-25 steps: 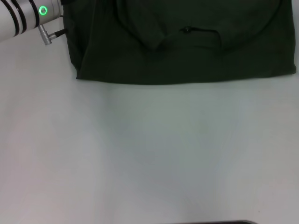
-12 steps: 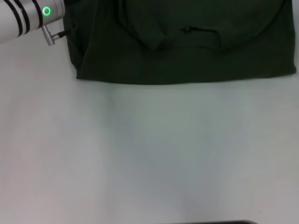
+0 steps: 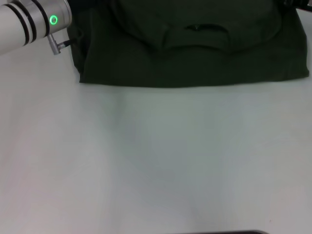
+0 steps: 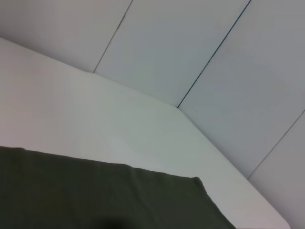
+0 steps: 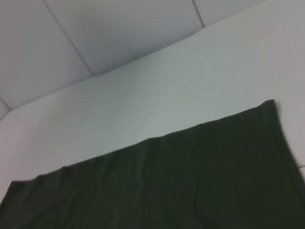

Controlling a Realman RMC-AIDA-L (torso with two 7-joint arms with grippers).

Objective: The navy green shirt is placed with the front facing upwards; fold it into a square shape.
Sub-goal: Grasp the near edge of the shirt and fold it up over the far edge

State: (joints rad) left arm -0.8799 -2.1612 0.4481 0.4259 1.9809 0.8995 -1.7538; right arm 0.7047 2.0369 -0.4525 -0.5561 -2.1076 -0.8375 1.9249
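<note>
The navy green shirt (image 3: 195, 63) lies at the far side of the white table (image 3: 156, 161), its near edge straight. An upper layer with the round collar and a small black label (image 3: 197, 28) lies folded over on it. No lettering shows. My left arm's white wrist with a green light (image 3: 34, 22) is at the shirt's far left corner; its gripper is lost against the dark cloth at the frame's top edge. A dark bit of my right gripper (image 3: 292, 3) shows at the shirt's far right corner. The shirt shows across the bottom of the left wrist view (image 4: 95, 195) and the right wrist view (image 5: 167, 181).
White table surface stretches from the shirt's near edge to me. A dark strip (image 3: 229, 232) lies at the near edge of the head view. Pale wall panels (image 4: 200, 57) stand behind the table's far edge.
The left wrist has moved a little to the right. The shirt's upper layer has been drawn out and flatter, the bunched fold is gone. A bit of the right gripper has come into view.
</note>
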